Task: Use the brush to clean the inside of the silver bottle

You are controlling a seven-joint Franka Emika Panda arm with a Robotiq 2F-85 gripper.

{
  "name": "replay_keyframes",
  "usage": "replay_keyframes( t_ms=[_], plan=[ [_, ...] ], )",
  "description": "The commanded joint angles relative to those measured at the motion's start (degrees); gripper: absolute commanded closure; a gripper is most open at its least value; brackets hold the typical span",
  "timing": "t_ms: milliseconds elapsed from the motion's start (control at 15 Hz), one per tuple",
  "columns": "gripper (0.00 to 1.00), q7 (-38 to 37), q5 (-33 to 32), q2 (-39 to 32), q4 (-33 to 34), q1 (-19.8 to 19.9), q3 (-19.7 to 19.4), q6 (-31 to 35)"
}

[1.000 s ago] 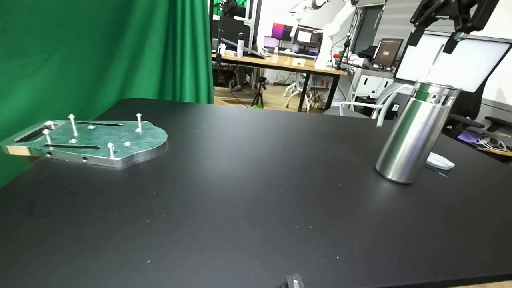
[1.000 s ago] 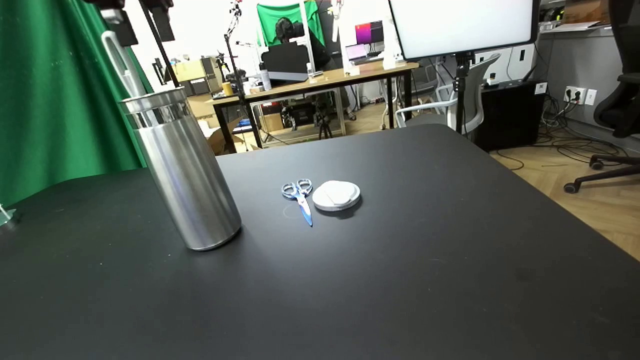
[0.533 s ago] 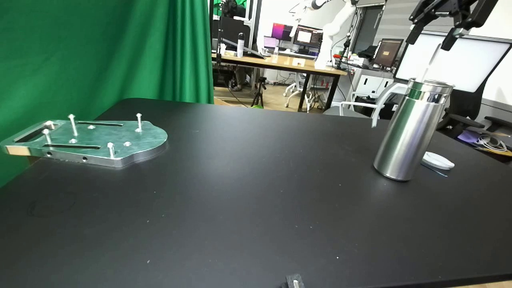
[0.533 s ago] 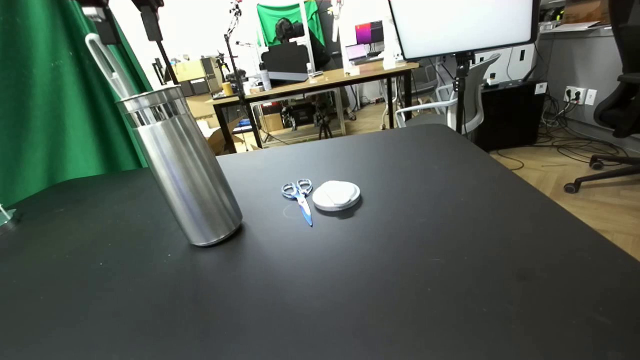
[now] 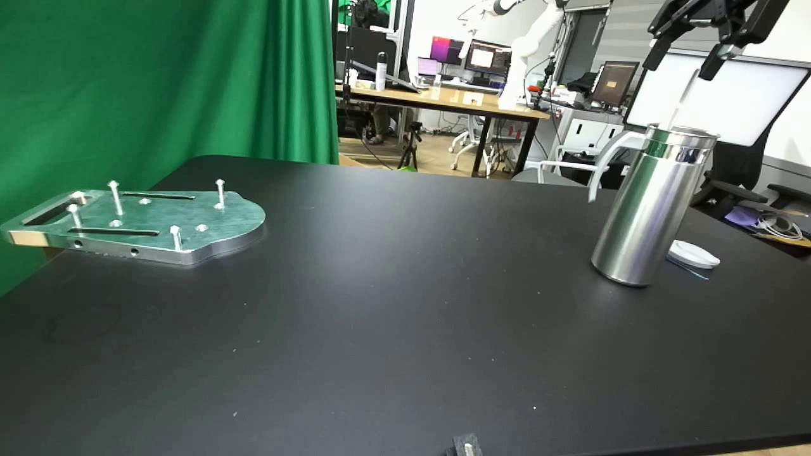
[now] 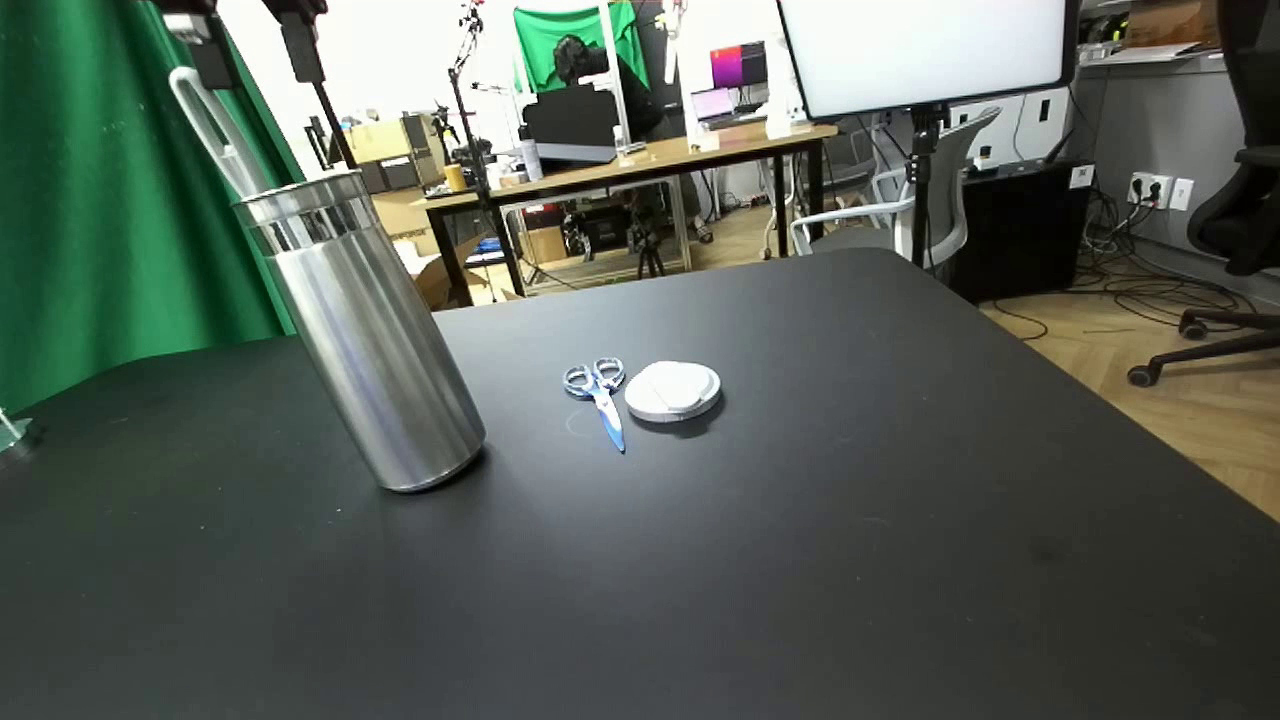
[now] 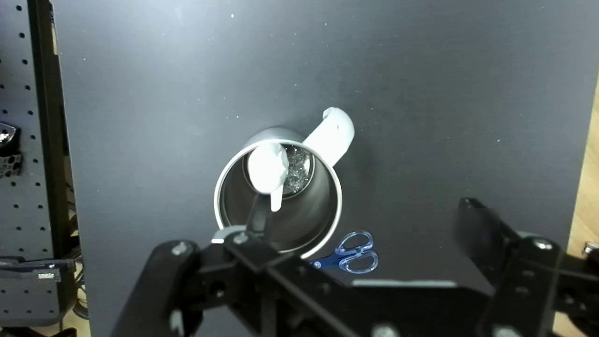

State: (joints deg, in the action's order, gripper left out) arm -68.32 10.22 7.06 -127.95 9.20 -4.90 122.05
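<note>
My gripper [image 5: 679,71] hangs over the silver bottle [image 5: 651,209], jaws spread wide and holding nothing. The bottle stands on the black table [image 5: 380,316] with the brush [image 6: 235,163] in it, the looped end slanting above the rim just beside one fingertip [image 5: 711,65]; I can't tell if they touch. I judge the step to be getting a grip for scrubbing. Next calls for shifting sideways until the brush lies between the fingers, closing on it, then stroking up and down inside.
</note>
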Motion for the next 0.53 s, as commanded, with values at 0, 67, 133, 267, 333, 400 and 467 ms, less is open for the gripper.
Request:
replay_keyframes(
  t_ms=[0, 67, 133, 267, 333, 400, 467],
  plan=[
    [0.00, -0.03, -0.06, -0.01, 0.12, -0.33, -0.35, -0.15],
    [0.00, -0.02, -0.06, -0.01, 0.12, -0.33, -0.35, -0.16],
    [0.00, -0.02, -0.06, -0.01, 0.12, -0.33, -0.35, -0.16],
    [0.00, -0.02, -0.06, -0.01, 0.11, -0.33, -0.35, -0.16],
    [0.00, -0.02, -0.06, -0.01, 0.11, -0.33, -0.35, -0.17],
    [0.00, -0.02, -0.06, -0.01, 0.11, -0.33, -0.35, -0.17],
    [0.00, -0.44, -0.87, -0.02, 0.16, -0.25, -0.27, -0.51]
  ],
)
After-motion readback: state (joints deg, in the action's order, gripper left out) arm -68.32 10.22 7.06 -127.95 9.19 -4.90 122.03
